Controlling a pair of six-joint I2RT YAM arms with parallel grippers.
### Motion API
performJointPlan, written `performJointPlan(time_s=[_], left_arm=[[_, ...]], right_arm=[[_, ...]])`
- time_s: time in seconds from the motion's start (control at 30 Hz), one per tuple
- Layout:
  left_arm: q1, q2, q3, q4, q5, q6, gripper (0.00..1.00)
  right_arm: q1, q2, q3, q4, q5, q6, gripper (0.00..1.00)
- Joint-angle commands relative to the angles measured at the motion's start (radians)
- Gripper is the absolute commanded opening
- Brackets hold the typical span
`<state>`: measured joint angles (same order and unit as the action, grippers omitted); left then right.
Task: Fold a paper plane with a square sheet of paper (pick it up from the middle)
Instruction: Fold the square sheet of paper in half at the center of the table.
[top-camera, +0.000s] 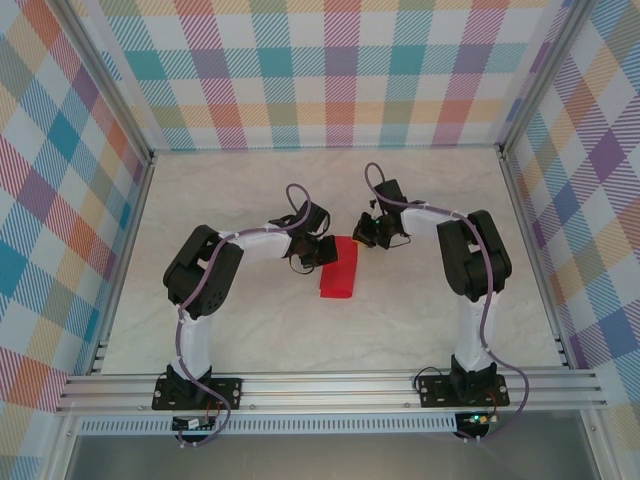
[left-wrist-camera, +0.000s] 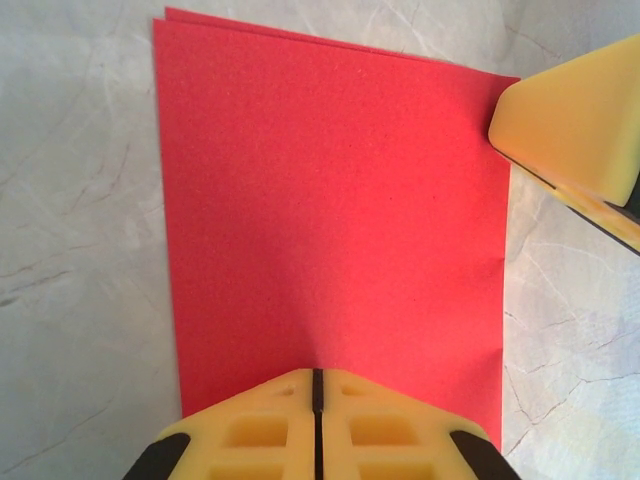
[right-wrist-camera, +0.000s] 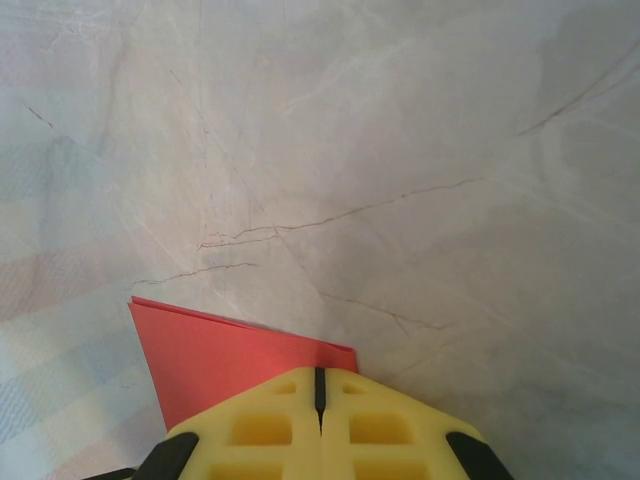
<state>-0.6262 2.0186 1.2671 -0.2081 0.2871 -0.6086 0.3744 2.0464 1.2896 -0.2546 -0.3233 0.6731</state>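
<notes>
The sheet of paper (top-camera: 338, 270) lies flat near the middle of the table (top-camera: 240, 330), a bright red, matt, faintly grainy sheet folded over into an upright rectangle with crisp straight sides; in the left wrist view (left-wrist-camera: 330, 220) its far edge shows two layers slightly out of line, and a small nick marks the right-hand edge. The left gripper (top-camera: 318, 252) stands at the sheet's left side, and from its own camera (left-wrist-camera: 316, 374) the two yellow plastic fingers (left-wrist-camera: 260, 432), moulded with square hollows and black corner pads, are pressed together with a thin dark seam between them, their tips over the sheet's near edge; nothing is visibly pinched, and whether the tips touch the paper I cannot tell. The right gripper (top-camera: 368, 233) is at the sheet's far right corner, its smooth yellow wedge showing there in the left wrist view (left-wrist-camera: 570, 120); in its own view (right-wrist-camera: 320, 374) the fingers (right-wrist-camera: 380, 430) are likewise closed flush, above a pointed red corner of the sheet (right-wrist-camera: 215, 350), gripping nothing that can be seen. The table has a pale, marble-like surface with thin grey veins, walled in by pastel checked panels (top-camera: 340, 70) and ribbed aluminium rails (top-camera: 330, 390)
</notes>
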Motion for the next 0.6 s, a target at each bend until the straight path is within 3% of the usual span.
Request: performJointPlan(time_s=[0.0, 0.3, 0.57], left_arm=[[-0.010, 0.041, -0.014, -0.062, -0.017, 0.017, 0.08], [-0.010, 0.045, -0.018, -0.062, -0.031, -0.001, 0.08], [-0.010, 0.048, -0.015, -0.092, -0.040, -0.009, 0.08]], right_arm=[[-0.003, 0.004, 0.002, -0.003, 0.013, -0.005, 0.00], [0.007, -0.183, -0.175, 0.050, -0.132, -0.005, 0.00], [0.045, -0.215, -0.267, 0.056, -0.181, -0.022, 0.00]])
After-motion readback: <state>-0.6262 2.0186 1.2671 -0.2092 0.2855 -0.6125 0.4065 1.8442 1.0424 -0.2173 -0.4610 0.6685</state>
